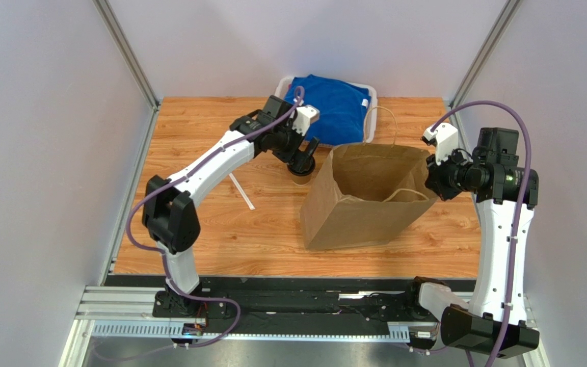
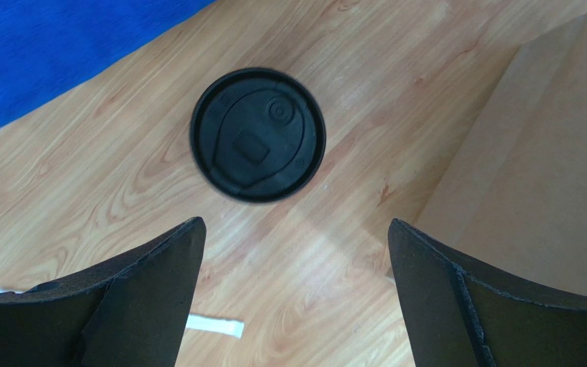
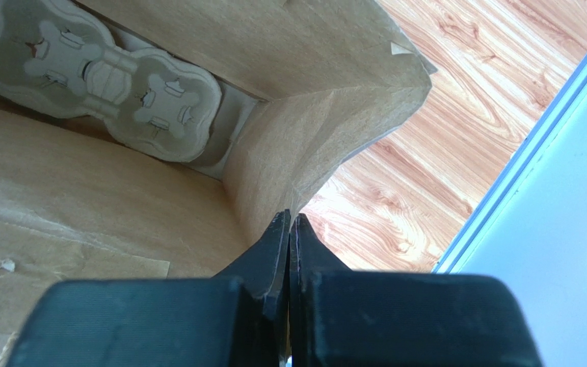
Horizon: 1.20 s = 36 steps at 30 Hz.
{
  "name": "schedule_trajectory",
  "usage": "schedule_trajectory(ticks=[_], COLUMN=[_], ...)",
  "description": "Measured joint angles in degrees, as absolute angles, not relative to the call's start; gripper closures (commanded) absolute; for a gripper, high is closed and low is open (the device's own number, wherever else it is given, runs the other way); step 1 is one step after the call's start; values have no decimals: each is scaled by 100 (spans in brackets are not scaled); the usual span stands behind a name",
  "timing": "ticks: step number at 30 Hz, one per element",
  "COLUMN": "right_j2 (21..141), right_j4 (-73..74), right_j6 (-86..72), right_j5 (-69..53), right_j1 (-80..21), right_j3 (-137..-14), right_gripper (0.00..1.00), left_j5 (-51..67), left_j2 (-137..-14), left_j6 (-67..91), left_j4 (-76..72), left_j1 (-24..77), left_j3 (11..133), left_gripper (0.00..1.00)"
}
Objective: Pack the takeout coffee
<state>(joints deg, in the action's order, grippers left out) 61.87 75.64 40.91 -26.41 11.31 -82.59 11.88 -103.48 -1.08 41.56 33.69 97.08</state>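
Kraft-brown and upright, the paper bag (image 1: 365, 206) stands on the wooden table (image 1: 197, 229) with its mouth open, and I read its posture as deliberate. The right gripper (image 3: 289, 220) has its fingers pressed together on the bag's right rim, apparently pinching the thin paper so the mouth holds its shape and the bag cannot tip during loading. The coffee cup (image 1: 301, 179) is not yet packed. It sits on the table just beside the bag's left wall, apart from it, with its black lid (image 2: 257, 134) fitted. The left gripper (image 2: 295, 225) hangs directly above the cup with its fingers spread wide and nothing between them, a stance that suits a descent around the cup body. I judge that grasp to be the step in hand. The overhead view gives the general layout: both arms, the bag between them and a blue cloth (image 1: 335, 103) in a white tray (image 1: 371, 93) at the far edge. In that view the left gripper hides part of the cup's lid. The left wrist view supplies what is missing there, showing the lid centred ahead of the spread fingers, clear wood on all sides and a white strip (image 2: 214, 326) lying on the table nearby. Only the right wrist view looks inside the bag, where a grey cup carrier (image 3: 97, 84) lies at the bottom. From this I judge that the cup must go down into one of its pockets.
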Motion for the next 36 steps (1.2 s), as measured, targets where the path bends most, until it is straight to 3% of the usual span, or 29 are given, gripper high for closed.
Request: schedule_trajectory(ticks=[12,36], right_j2=[6200,6202], right_j4=[7699,7717], right_j6=[4187,4193], right_j5=[-2832,-2906], right_j1=[1173,1173], right_j3=[-8324,-8331], right_gripper=[100,100], left_j5=[537,639], left_j2=[-11365,-12016], left_j6=[-290,-569], left_j4=[4088,4254], left_j1=[3516,3516], left_j3=[10322,10774], left_gripper=[1,1])
